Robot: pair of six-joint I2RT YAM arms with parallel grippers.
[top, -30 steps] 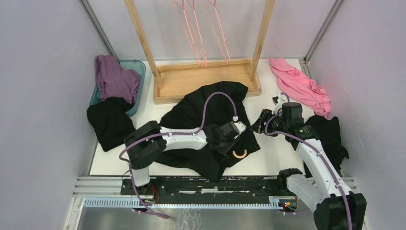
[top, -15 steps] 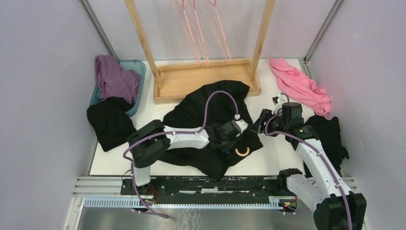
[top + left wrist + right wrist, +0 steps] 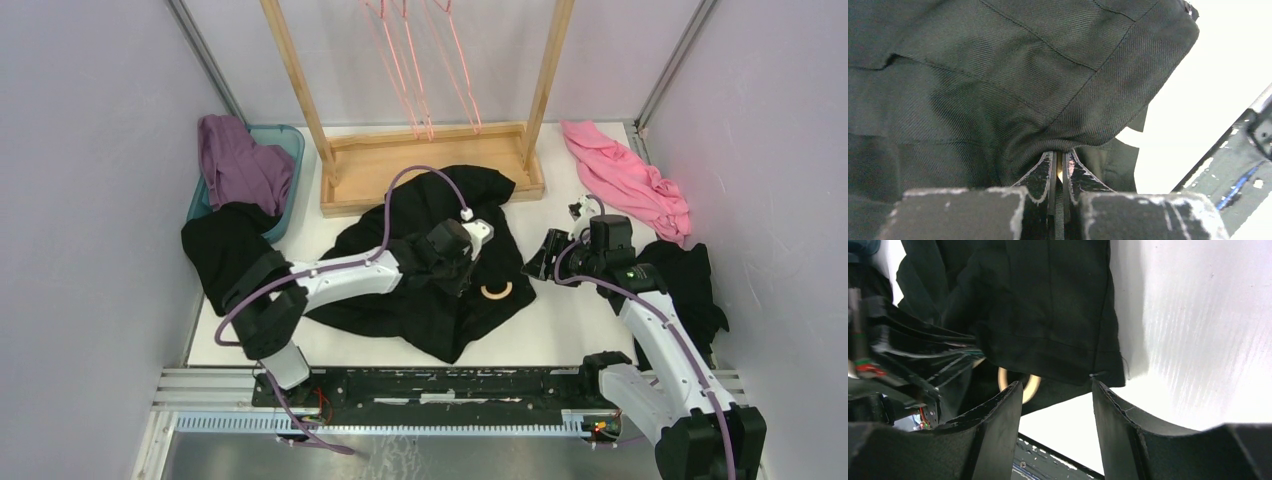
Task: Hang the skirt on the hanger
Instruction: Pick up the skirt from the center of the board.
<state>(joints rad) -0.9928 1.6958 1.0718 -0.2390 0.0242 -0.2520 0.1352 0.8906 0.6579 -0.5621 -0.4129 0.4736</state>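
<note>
Two arms, one garment: left gripper [image 3: 1058, 160] pinched tight on the hanger [image 3: 420, 305] mid-table, dragging the skirt along with the hanger [image 3: 497, 291], its hook showing just right. Right gripper [image 3: 1055, 385] gapes wide, empty, near the skirt's right edge.

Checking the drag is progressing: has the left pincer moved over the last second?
Yes. The left pincer, shut on the hanger, has shifted up-frame and slightly left in the top view, closer to the wooden rack base.
</note>
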